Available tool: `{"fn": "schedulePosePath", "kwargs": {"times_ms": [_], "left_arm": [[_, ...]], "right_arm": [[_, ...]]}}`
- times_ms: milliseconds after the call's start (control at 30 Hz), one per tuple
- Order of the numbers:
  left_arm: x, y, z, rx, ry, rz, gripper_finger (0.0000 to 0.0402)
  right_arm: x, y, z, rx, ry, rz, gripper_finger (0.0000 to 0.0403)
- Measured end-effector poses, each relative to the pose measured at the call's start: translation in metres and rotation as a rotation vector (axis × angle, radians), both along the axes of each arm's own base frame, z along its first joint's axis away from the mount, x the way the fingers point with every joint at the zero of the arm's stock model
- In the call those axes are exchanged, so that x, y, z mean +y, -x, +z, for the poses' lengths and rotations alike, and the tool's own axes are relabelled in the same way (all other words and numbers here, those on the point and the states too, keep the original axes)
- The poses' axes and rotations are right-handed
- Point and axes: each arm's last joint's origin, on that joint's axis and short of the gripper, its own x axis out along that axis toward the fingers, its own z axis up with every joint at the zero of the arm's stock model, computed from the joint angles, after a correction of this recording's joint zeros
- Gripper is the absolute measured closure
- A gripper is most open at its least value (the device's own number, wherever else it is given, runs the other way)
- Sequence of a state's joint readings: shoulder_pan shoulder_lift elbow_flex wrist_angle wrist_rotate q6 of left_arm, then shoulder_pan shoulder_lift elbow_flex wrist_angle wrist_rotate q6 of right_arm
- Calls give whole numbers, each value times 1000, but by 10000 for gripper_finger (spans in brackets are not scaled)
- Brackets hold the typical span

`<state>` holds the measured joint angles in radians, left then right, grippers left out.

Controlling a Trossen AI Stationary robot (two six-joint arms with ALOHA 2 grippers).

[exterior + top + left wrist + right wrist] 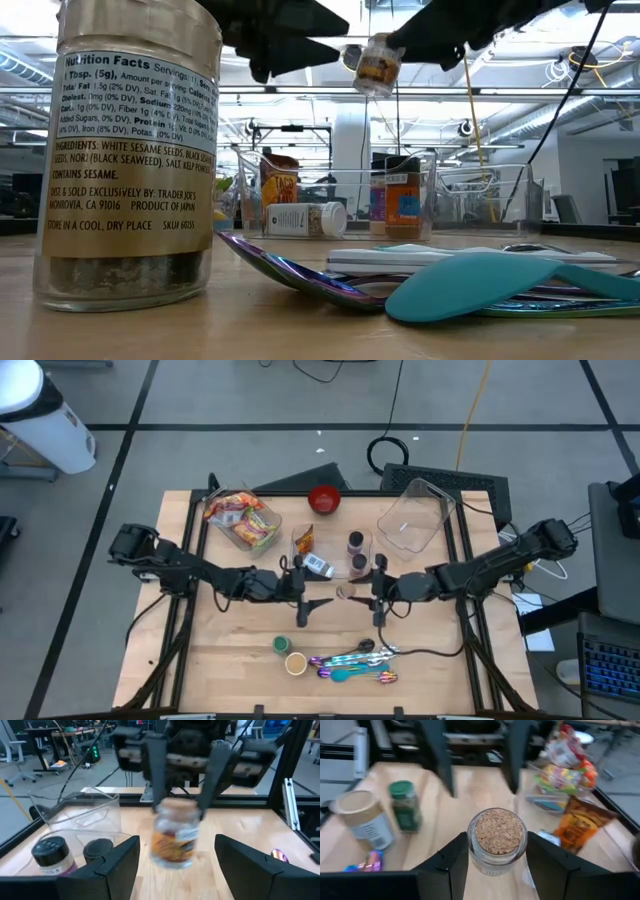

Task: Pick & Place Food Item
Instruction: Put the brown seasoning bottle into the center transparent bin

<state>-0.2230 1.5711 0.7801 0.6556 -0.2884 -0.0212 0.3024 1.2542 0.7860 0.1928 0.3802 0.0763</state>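
A small glass jar (497, 840) with a cork lid and orange-brown contents hangs above the middle of the table (230, 650). My right gripper (368, 595) reaches in from the table's right and is shut on it. My left gripper (312, 600) reaches in from the left and faces the jar (174, 840) at the same height. It is open, its two fingers (117, 865) standing on either side of the jar and short of it, touching nothing. In the low view the jar (377, 65) shows high up between both grippers. My right gripper pinches the jar between its two fingers (212, 775), at its top, at and just below the cork lid (176, 806). The fingers come from the table's right, slanting a little downward. The jar hangs below the fingertips, lid up and slightly tilted, clear of the table.
A clear bin (330, 555) of spice jars stands just beyond the grippers. A bin of snack packets (243, 518) lies at the far left. A red bowl (324, 498) and an empty clear container (415, 515) stand at the back. Two jars (290, 654) and coloured spoons (355, 660) lie near the front.
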Motion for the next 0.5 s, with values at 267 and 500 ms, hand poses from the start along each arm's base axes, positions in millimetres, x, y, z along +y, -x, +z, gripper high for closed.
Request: {"fn": "schedulePosePath", "kwargs": {"times_ms": [267,500], "left_arm": [[3,0,-6,65,2,11,135],[11,-1,-6,60,74,49,135]], "right_arm": [[-4,-2,0,-14,-14,-32,243],[-4,-3,1,-24,-18,-32,243]]}}
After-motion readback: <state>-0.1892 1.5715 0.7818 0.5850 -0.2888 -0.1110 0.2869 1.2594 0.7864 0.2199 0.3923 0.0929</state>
